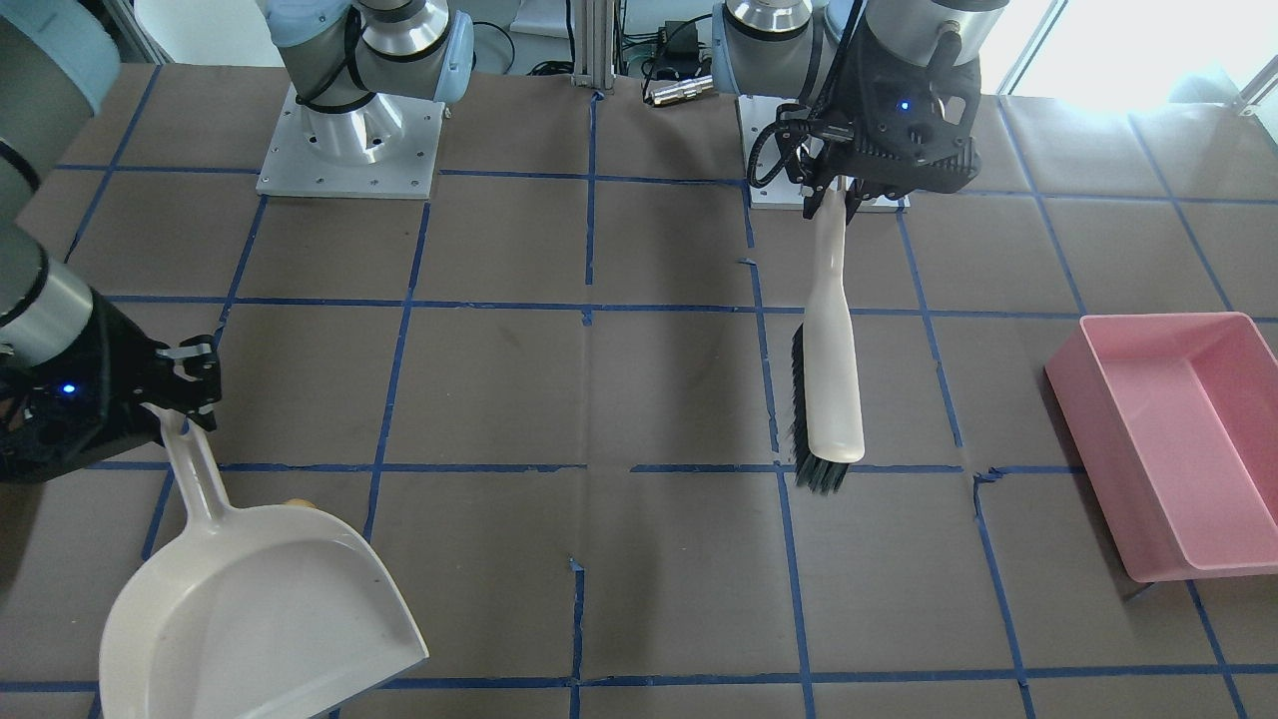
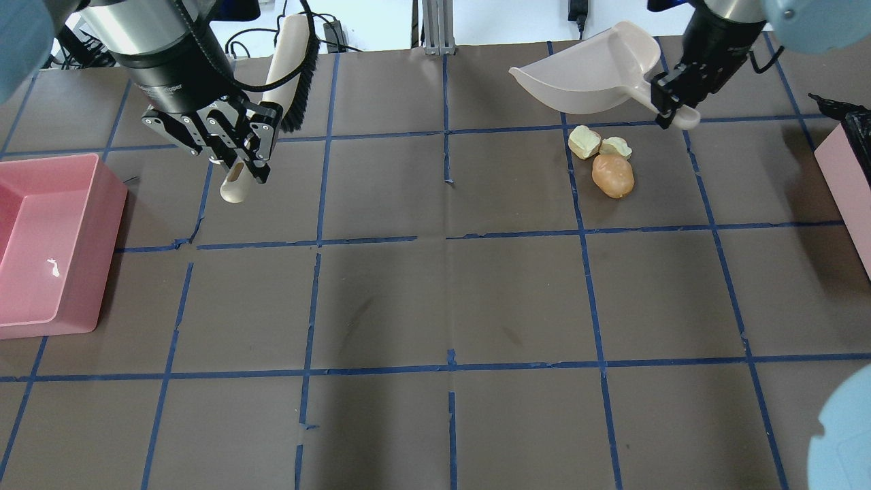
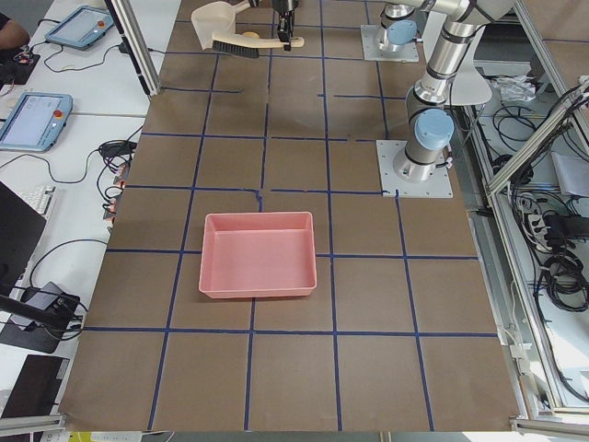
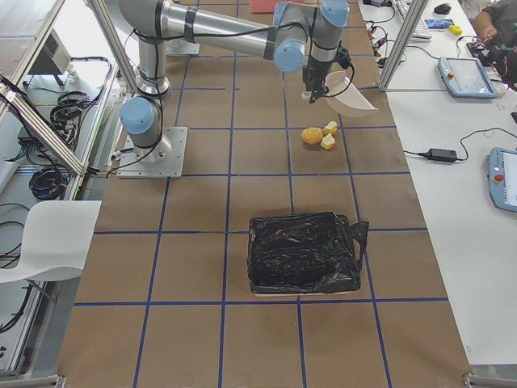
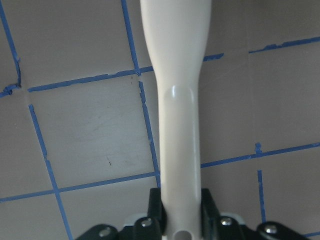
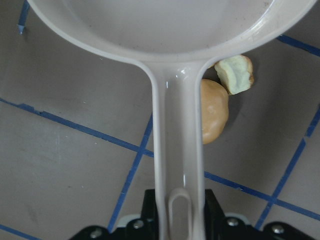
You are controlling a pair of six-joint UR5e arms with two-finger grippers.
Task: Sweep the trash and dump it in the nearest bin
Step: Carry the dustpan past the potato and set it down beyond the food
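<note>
Plainly, the biggest risk on this bench (image 2: 442, 306) is the wrong container. The large pink tub (image 2: 105, 231) sits at the far left end. The bin (image 2: 850, 184), a pale pink sliver at the right edge of the overhead view, lies much nearer the trash, and we judge it the proper target.

Next comes the dustpan (image 2: 585, 75). It seems to hang tilted above the bench, and its mouth does not face the trash, which lies beside and under its handle. If it is not turned and set flat, pieces could slide under its lip.

The brush (image 1: 834, 369) is well apart from the trash and must cross to it, so the two arms could crowd each other there.

The brown potato-like lump (image 2: 612, 175) is rounded and may roll off under a hard stroke. The two bread pieces (image 2: 584, 142) (image 2: 616, 147) just beside it could scatter.

As for pose, the left arm reaches forward over its own side. The left gripper (image 2: 239, 170) has its jaws closed on the brush handle's end, bristle head pointing away from the robot. The right arm reaches far forward, and the right gripper (image 2: 670, 112) has its jaws clamped on the dustpan's handle.
</note>
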